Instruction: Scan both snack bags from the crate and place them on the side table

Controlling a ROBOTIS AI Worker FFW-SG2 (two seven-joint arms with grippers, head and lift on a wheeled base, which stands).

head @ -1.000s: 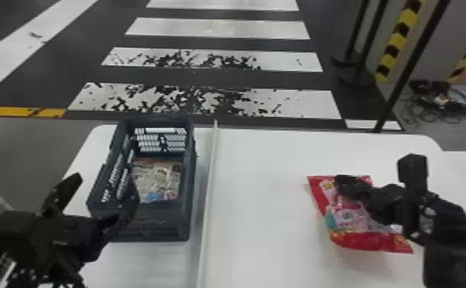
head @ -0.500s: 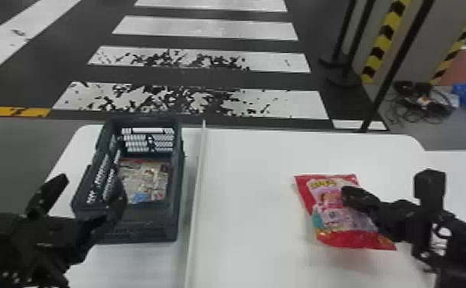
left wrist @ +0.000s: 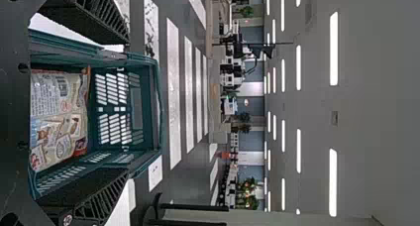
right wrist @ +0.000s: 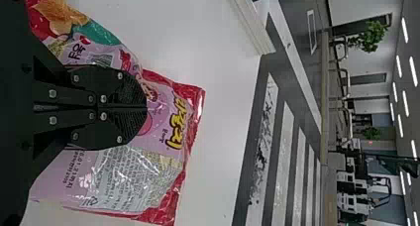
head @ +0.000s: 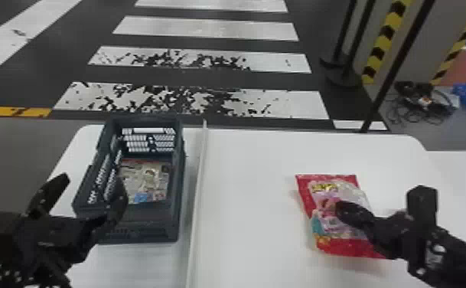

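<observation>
The red-and-pink plastic snack bag [head: 325, 222] lies on the white worktop [head: 251, 191] (placed, seemingly) beneath your pressed-together right fingers [right wrist: 126, 89]; next, lower your spread left fingers [left wrist: 91, 13] around the pale printed bag [head: 147, 182] in the dark plastic crate [head: 149, 228].

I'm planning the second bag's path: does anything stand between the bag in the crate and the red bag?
Yes: the crate's right wall, then the white divider running along the table.

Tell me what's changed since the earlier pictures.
The right black pincer has drawn back towards the robot over the red-and-pink plastic snack bag; no grip or release shows. That bag, the dark slotted plastic crate and the left pincer stayed roughly put.
</observation>
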